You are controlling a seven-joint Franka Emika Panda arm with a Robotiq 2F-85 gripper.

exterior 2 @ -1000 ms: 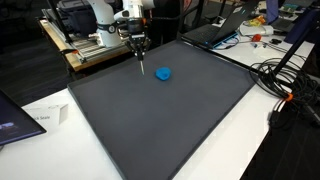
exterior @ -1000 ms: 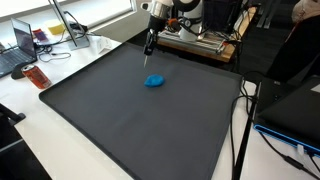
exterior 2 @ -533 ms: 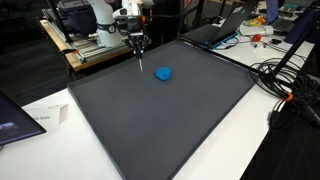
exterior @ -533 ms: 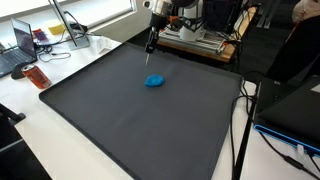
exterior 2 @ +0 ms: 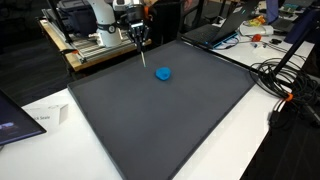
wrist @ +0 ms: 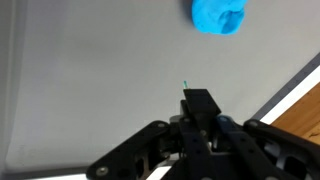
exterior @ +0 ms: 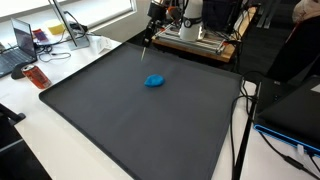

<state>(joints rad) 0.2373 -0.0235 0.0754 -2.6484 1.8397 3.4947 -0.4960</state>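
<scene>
I read the claw (exterior: pixel 151 33) as closed, gripping 1 thin pale rod (exterior 2: pixel 140 55) that points down over the far part of the black mat (exterior: pixel 130 130). The blue lump (exterior: pixel 154 81) lies on the mat near the rod, apart from it.

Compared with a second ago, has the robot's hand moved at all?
Yes. The hand has shifted upward and away from the blue lump, which stays put on the dark mat.
</scene>
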